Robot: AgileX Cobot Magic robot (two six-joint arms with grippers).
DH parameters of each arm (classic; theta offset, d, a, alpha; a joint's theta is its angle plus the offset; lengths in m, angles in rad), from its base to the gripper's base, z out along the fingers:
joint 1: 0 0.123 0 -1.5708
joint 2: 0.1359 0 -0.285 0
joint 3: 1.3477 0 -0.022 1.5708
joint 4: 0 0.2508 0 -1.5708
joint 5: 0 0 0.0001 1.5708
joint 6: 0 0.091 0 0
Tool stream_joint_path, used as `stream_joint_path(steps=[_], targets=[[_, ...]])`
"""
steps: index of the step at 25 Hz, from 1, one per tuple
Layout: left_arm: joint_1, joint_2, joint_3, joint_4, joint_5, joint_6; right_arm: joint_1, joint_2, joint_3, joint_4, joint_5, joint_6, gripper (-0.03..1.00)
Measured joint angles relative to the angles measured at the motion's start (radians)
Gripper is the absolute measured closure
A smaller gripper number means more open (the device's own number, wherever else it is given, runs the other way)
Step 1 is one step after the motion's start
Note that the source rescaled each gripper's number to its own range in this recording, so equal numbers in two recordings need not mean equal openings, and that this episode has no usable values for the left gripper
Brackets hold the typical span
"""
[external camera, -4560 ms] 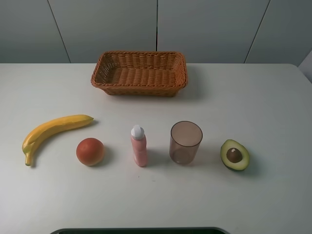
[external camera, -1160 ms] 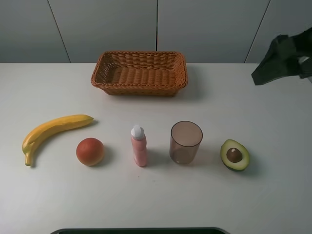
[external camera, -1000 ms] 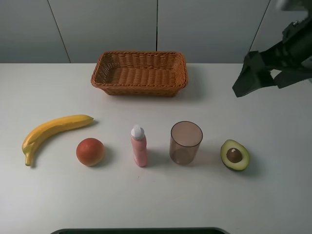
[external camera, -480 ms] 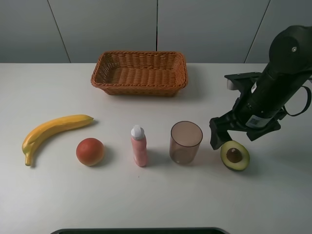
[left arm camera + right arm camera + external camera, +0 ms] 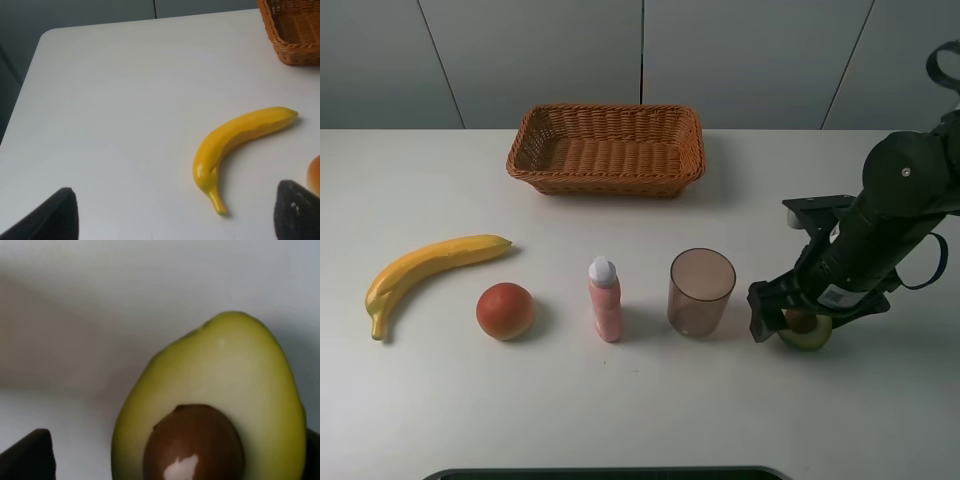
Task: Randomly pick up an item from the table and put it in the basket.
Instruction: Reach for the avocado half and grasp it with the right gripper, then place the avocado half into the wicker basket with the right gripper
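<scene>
The right pincer (image 5: 799,321) has dropped lower, spread wide astride the avocado (image 5: 807,336).

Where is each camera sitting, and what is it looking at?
Exterior high: up high at the table's near side, looking down across it to the basket; the right gripper shows over the avocado.
Left wrist: on the left arm, facing the banana and basket corner; left gripper's tips show.
Right wrist: close above the avocado; right gripper's tips show.
Shared: banana (high, left wrist); avocado (high, right wrist).
</scene>
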Motion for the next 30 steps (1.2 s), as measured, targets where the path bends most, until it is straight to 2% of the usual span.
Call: stream_joint_path(steps=[9, 10, 11, 12, 13, 14, 15, 24, 27, 30], targets=[[0.000, 0.000, 0.000, 0.000, 0.000, 0.000, 0.000, 0.044, 0.006, 0.004, -0.023, 0.002, -0.03], [0.000, 0.000, 0.000, 0.000, 0.000, 0.000, 0.000, 0.044, 0.006, 0.004, -0.027, 0.002, -0.01], [0.000, 0.000, 0.000, 0.000, 0.000, 0.000, 0.000, 0.044, 0.006, 0.004, -0.032, 0.002, 0.11], [0.000, 0.000, 0.000, 0.000, 0.000, 0.000, 0.000, 0.044, 0.006, 0.004, -0.034, 0.002, 0.33], [0.000, 0.000, 0.000, 0.000, 0.000, 0.000, 0.000, 0.044, 0.006, 0.004, -0.036, 0.002, 0.58], [0.000, 0.000, 0.000, 0.000, 0.000, 0.000, 0.000, 0.044, 0.006, 0.004, -0.038, 0.002, 0.92], [0.000, 0.000, 0.000, 0.000, 0.000, 0.000, 0.000, 0.044, 0.006, 0.004, -0.038, 0.002, 0.97], [0.000, 0.000, 0.000, 0.000, 0.000, 0.000, 0.000, 0.008, -0.015, 0.002, -0.009, 0.002, 0.96], [0.000, 0.000, 0.000, 0.000, 0.000, 0.000, 0.000, -0.076, -0.094, -0.020, 0.048, 0.004, 0.96], [0.000, 0.000, 0.000, 0.000, 0.000, 0.000, 0.000, -0.168, -0.210, -0.048, 0.060, 0.004, 0.96]])
